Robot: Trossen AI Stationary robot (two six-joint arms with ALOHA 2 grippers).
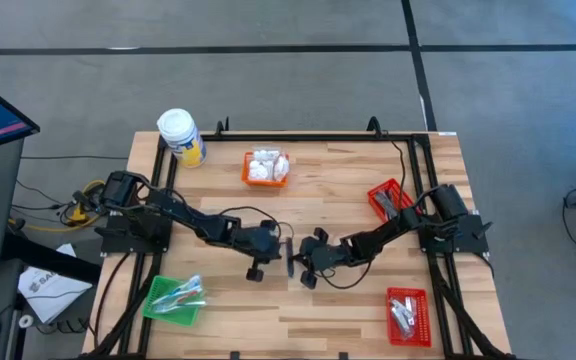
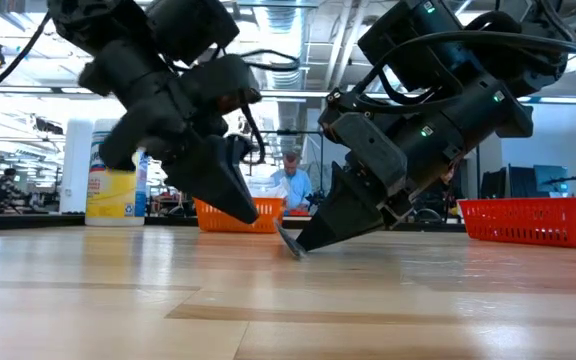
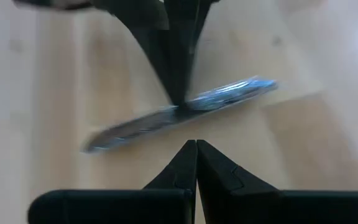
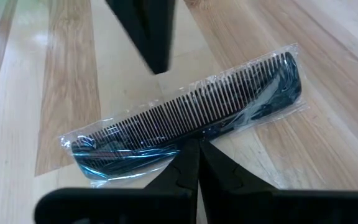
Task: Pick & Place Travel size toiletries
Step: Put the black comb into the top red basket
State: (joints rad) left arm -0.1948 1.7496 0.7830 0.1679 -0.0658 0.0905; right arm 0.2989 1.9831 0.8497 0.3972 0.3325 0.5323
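Your right gripper (image 4: 196, 144), fingers pressed together, touches the clear-wrapped black comb (image 4: 191, 121) at table centre. Your left gripper (image 3: 196, 144), also closed, faces it just beside. Only the right wrist view shows the comb's teeth; overhead, it is a thin sliver.

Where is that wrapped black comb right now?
In the high view, the comb lies mid-table between the shut left end effector and right end effector.

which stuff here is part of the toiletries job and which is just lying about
Part of the job:
- clear-wrapped black comb, right tool shut at its edge
- left tool shut beside it
- orange basket, green basket, two red baskets holding sorted items

Lying about:
- white-lidded jar
- cables off the table
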